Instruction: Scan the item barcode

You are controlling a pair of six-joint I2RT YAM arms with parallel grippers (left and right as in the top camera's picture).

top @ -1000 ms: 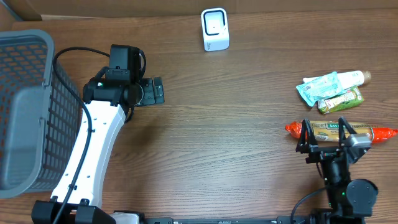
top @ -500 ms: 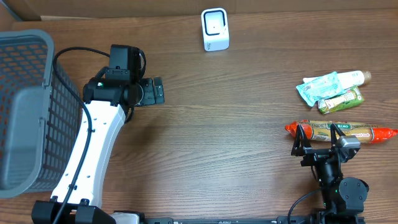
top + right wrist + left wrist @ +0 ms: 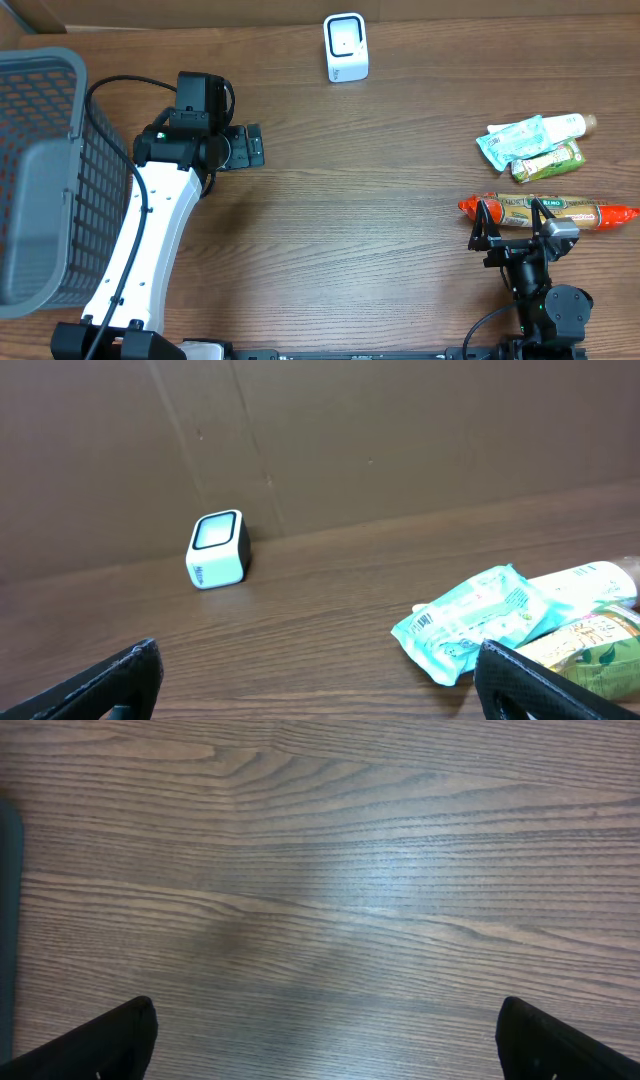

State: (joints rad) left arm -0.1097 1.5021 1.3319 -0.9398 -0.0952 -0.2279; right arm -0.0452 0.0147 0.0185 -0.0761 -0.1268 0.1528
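Wood-grain surface (image 3: pixel 380 200); white scanner (image 3: pixel 346 47) stands upright at the far edge, by the brown cardboard wall (image 3: pixel 400 440); grey basket (image 3: pixel 40 170) at the left edge. Items sit at the right: teal pouch (image 3: pixel 512 143) touching white tube (image 3: pixel 570 125), green bar (image 3: pixel 548 160) just beside both; long packet with red ends (image 3: pixel 582 212) lies crosswise nearer the arm base, apart from that cluster. Right gripper (image 3: pixel 513 220) released, jaws spread wide; in the overhead view its fingers overlap the left half of the long packet, contact cannot tell; right wrist view looks across the surface at scanner, pouch and bar, bare wood between the fingertips (image 3: pixel 105 682). Left gripper (image 3: pixel 252 147) also released, jaws wide, over bare wood near the basket, well apart from every item; left wrist view shows wood grain and the basket's edge at the left.
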